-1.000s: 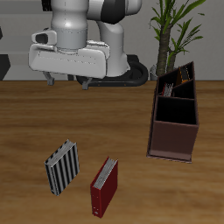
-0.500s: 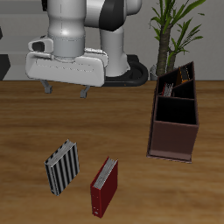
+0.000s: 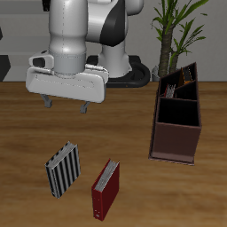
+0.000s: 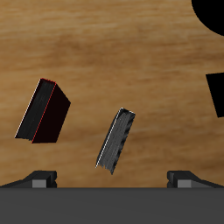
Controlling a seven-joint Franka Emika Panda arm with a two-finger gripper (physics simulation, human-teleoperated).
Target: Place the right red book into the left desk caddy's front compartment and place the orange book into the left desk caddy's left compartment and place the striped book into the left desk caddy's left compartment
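- Your jaws hang in the air above the wooden surface, spread wide apart with nothing between them.
- The two fingertips show at the edge of the wrist view, far from each other.
- The striped book stands upright near the front edge of the surface, nearer the front than your jaws.
- Just beside the striped book lies the right red book, dark maroon with white page edges, the two apart and not touching.
- The wrist view shows both books on the wood, each tilted.
- The left desk caddy stands well apart from the books, beside the potted plant.
- An orange book sits inside the caddy's rear compartment; you cannot tell how it rests.
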